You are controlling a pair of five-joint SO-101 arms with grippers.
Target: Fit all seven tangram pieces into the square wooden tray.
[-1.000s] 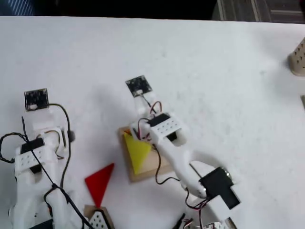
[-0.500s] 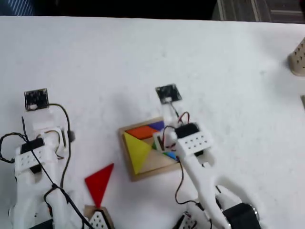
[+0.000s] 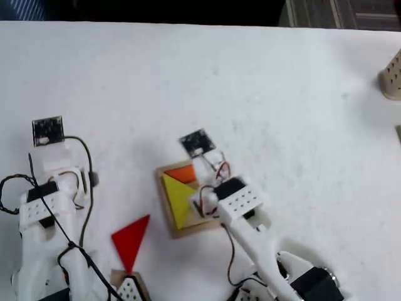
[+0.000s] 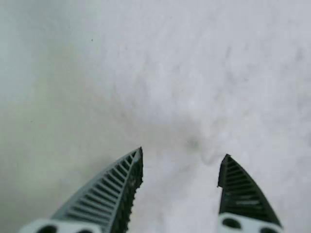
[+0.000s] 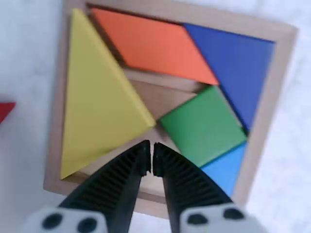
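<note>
Now that it has swung back from the tray's three-o'clock edge, the right gripper (image 5: 150, 158) hangs pressed together over the wooden tray (image 5: 286, 73), tips by the yellow triangle (image 5: 97, 102). Bare wood shows, so fitting looks unfinished; the red triangle (image 3: 131, 241) lies outside at seven o'clock. The left gripper (image 4: 183, 155) is spread over the table (image 4: 146, 73).

Right gripper (image 5: 150, 158) started above the middle of the tray (image 3: 164, 188), swung over its right part at the half-second mark, then came back left and toward the base. In the high view the right arm (image 3: 241, 204) covered the green square (image 5: 201, 124) and blue triangle (image 5: 238, 63) again.
</note>
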